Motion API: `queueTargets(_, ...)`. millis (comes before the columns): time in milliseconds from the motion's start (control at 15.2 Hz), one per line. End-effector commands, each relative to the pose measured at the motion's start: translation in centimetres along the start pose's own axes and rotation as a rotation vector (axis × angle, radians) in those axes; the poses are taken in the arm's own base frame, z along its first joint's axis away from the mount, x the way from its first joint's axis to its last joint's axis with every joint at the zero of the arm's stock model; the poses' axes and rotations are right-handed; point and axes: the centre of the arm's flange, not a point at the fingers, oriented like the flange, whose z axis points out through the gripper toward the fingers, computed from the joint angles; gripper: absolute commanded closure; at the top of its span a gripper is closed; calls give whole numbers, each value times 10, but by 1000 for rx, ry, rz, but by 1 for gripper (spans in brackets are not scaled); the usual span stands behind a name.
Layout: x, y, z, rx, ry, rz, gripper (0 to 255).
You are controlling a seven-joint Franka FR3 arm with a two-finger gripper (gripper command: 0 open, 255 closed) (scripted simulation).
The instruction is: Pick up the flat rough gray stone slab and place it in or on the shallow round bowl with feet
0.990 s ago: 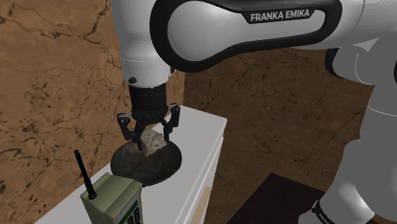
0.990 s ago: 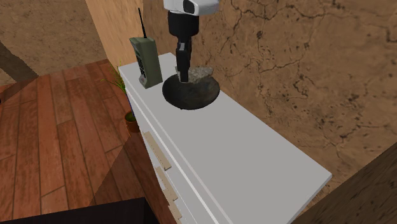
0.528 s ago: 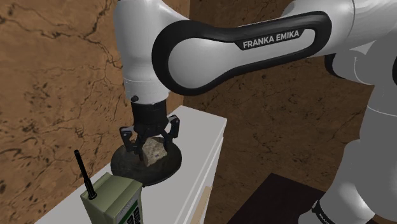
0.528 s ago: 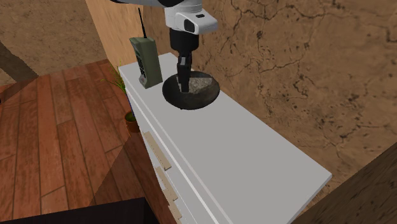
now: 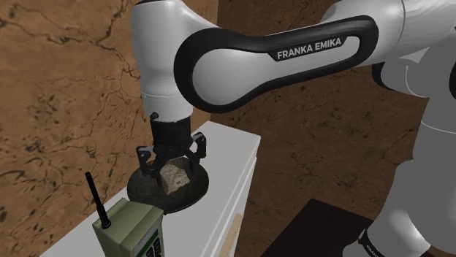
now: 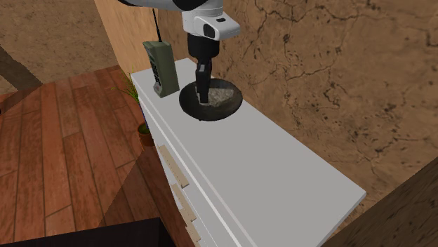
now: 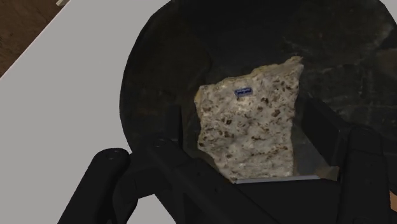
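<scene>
The rough grey stone slab (image 7: 251, 127) lies inside the dark shallow round bowl (image 7: 159, 57), which stands on the white cabinet top. My gripper (image 7: 245, 118) hangs low over the bowl, open, one finger on each side of the slab with a thin gap at both edges. In the shoulder view the gripper (image 5: 173, 171) straddles the stone (image 5: 174, 178) within the bowl (image 5: 146, 191). In the second exterior view the slab (image 6: 222, 95) rests flat in the bowl (image 6: 231, 109) beside the gripper (image 6: 201, 95).
A green hand-held radio (image 5: 128, 230) with a black aerial stands upright on the cabinet top (image 6: 281, 175) close to the bowl. A brown cracked wall runs along the cabinet's far side. A potted plant (image 6: 144, 132) sits on the wooden floor below.
The gripper came down with the stone from above the bowl's rim into the bowl. The slab now lies in the bowl with the fingers apart from it.
</scene>
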Motion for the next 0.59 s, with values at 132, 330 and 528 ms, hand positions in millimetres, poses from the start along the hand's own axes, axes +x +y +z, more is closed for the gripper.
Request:
queueTargets(132,0,0,0,0,0,0,0)
queueTargets(330,0,0,-13,0,0,0,0)
queueTargets(528,0,0,-50,0,0,0,0)
